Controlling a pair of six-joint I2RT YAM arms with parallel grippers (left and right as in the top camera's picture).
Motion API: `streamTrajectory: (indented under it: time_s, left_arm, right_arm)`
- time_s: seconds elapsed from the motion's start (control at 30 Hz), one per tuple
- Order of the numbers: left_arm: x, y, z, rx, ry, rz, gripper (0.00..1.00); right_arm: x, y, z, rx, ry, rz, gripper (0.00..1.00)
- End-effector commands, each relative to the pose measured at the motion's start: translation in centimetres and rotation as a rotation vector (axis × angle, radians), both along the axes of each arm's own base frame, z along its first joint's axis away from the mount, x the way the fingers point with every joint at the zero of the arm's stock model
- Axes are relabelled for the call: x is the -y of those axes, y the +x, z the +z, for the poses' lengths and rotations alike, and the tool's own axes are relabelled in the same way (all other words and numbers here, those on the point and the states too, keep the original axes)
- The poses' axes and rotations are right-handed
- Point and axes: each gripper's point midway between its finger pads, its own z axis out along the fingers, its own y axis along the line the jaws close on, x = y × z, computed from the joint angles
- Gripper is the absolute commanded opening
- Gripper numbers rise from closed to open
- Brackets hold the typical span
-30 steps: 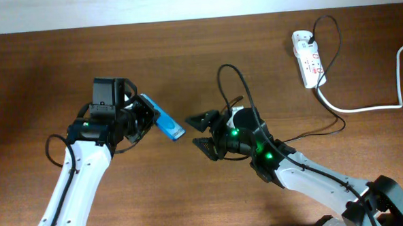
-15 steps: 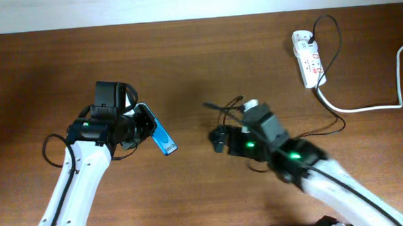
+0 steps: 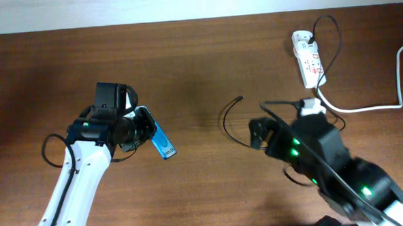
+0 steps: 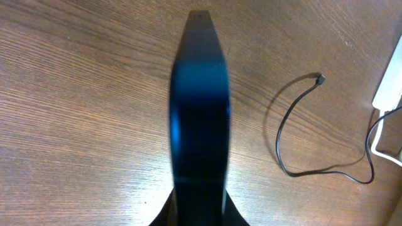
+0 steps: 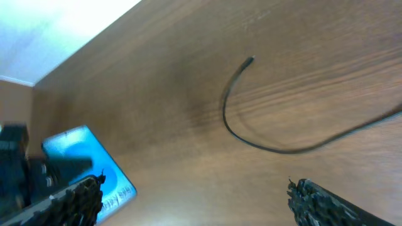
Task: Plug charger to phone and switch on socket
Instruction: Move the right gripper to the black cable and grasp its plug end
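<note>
Phone [image 3: 163, 143] is gripped by the left claw [image 3: 146, 127]; right claw [image 5: 196, 198] is spread empty; charger [image 3: 223, 119] is laid right of phone.

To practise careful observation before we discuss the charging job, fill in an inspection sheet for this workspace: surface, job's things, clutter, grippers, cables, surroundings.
Surface: brown wooden table.
Job's things: phone tilted, screen lit; charger tip loose on the table, not in the phone; socket near the back edge.
Clutter: nothing seen.
Grippers: left gripper shut on the phone; right gripper open, empty.
Cables: charger curves across the table; white cord runs from the socket.
Surroundings: pale strip beyond the table.
</note>
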Motion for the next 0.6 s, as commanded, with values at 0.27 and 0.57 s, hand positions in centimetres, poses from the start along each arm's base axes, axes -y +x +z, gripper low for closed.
streamTrajectory:
  time_s: [0.27, 0.57]
  left_arm:
    - [0.3, 0.2, 0.7, 0.019, -0.019, -0.019, 0.00]
    - [0.3, 0.2, 0.7, 0.019, -0.020, -0.020, 0.00]
  right_arm:
    - [-2.7, 9.7, -12.4, -0.378, 0.212, -0.253, 0.90]
    - [-2.8, 14.6, -20.0, -0.517, 0.420, -0.171, 0.77]
